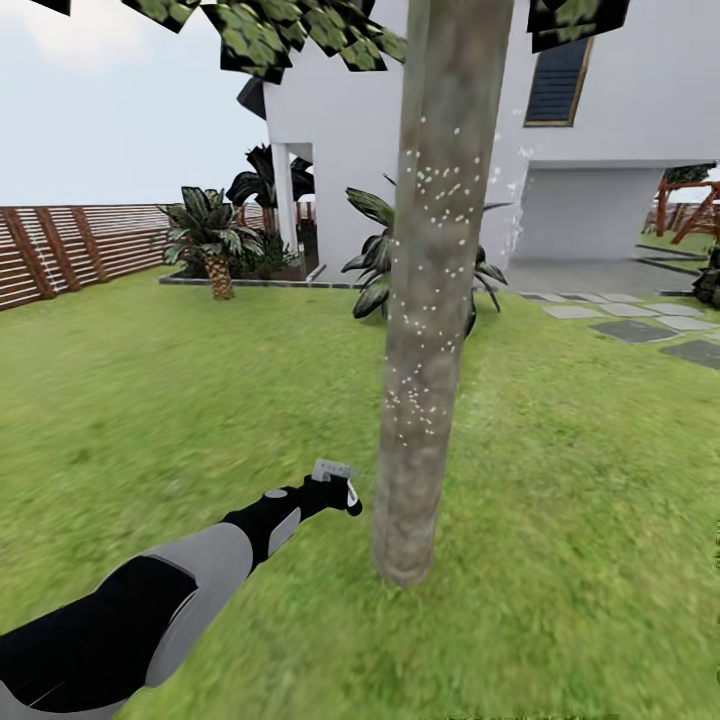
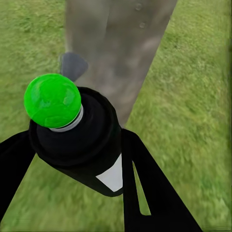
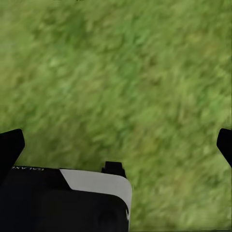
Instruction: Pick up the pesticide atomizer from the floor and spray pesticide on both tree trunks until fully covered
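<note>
Grass lawn (image 1: 150, 400) around speckled trunk (image 1: 430, 300)

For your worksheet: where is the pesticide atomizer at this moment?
In the head view the pesticide atomizer is held in the left tool, low above the grass, just left of the speckled tree trunk.

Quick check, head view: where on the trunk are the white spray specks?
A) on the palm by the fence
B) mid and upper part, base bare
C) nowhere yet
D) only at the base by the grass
B: white specks dot the tree trunk across its middle and upper part, while its base near the grass looks bare.
</note>
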